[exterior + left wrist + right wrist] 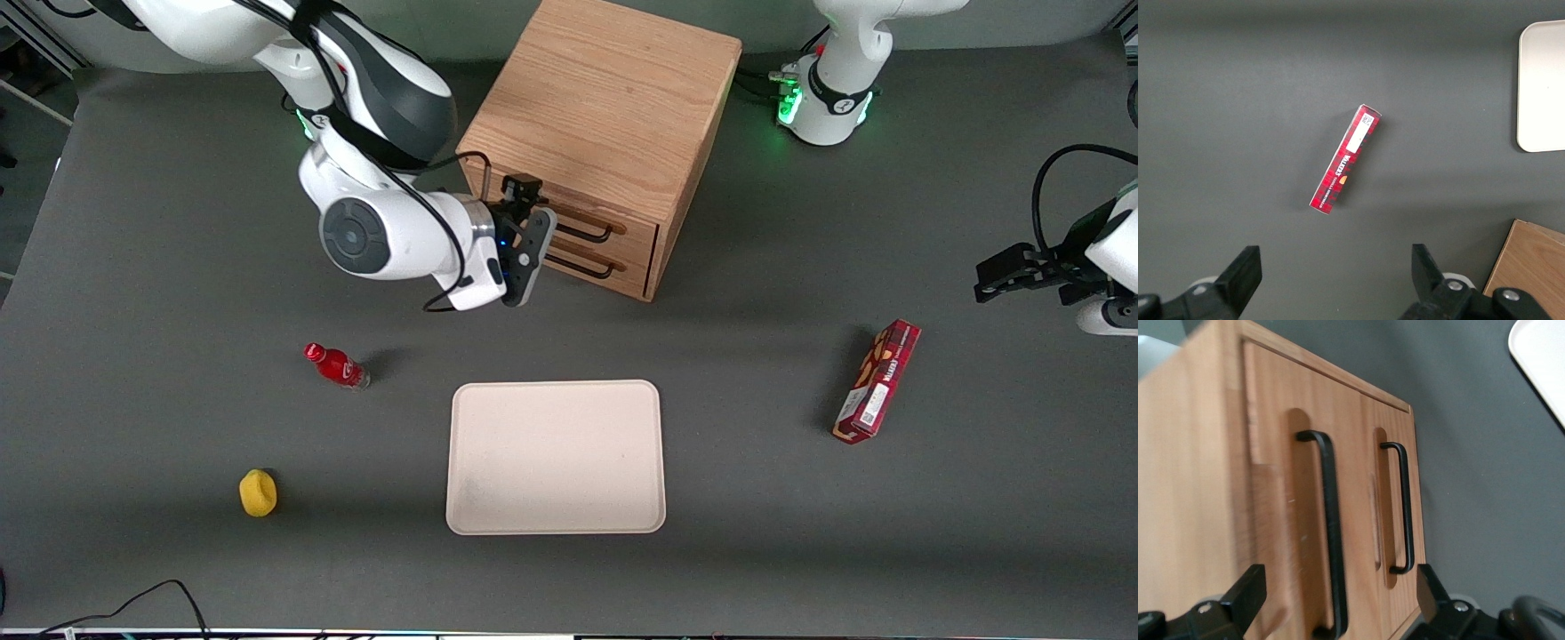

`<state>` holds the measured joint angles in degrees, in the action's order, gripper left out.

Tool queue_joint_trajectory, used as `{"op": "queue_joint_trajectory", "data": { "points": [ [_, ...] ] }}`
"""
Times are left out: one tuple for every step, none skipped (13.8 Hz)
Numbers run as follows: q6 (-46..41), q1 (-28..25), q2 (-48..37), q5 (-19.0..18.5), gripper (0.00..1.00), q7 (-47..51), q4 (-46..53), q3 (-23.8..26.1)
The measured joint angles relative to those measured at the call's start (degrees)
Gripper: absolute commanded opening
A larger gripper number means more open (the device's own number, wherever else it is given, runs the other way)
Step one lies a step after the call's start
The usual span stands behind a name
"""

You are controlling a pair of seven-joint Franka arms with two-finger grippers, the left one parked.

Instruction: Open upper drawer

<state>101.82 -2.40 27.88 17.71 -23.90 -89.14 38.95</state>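
Note:
The wooden cabinet stands farther from the front camera than the tray, and its two drawer fronts face the working arm's end of the table. The upper drawer looks pushed in, with its black bar handle just above the lower drawer's handle. My gripper hovers open right in front of the drawer fronts, higher than the lower handle. In the right wrist view the upper handle runs between my spread fingers without touching them. The lower handle lies beside it.
A cream tray lies nearer the front camera than the cabinet. A red bottle and a yellow object sit toward the working arm's end. A red box lies toward the parked arm's end.

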Motion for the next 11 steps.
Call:
{"op": "queue_joint_trajectory", "data": {
  "points": [
    [0.6, -0.1, 0.5, -0.1, 1.0, -0.1, -0.9, 0.0],
    [0.7, -0.1, 1.0, -0.1, 1.0, -0.2, -1.3, 0.0],
    [0.8, -0.1, 1.2, -0.1, 1.0, -0.3, -1.6, 0.0],
    [0.8, -0.1, 1.3, -0.2, 1.0, -0.3, -1.7, 0.0],
    [0.9, -0.2, 1.4, -0.4, 1.0, -0.3, -1.7, 0.0],
    [1.2, -0.2, 1.5, -0.7, 1.0, -0.3, -1.7, 0.0],
    [1.7, -0.5, 1.7, -0.9, 1.0, -0.3, -1.9, 0.0],
    [1.9, -0.8, 1.9, -1.0, 1.0, -0.3, -2.1, 0.0],
    [2.3, -1.1, 2.1, -1.1, 1.0, -0.3, -2.3, 0.0],
    [3.0, -1.3, 2.3, -1.2, 1.0, -0.3, -2.5, 0.0],
    [3.3, -1.4, 2.6, -1.4, 1.0, -0.3, -2.7, 0.0]
  ]
}}
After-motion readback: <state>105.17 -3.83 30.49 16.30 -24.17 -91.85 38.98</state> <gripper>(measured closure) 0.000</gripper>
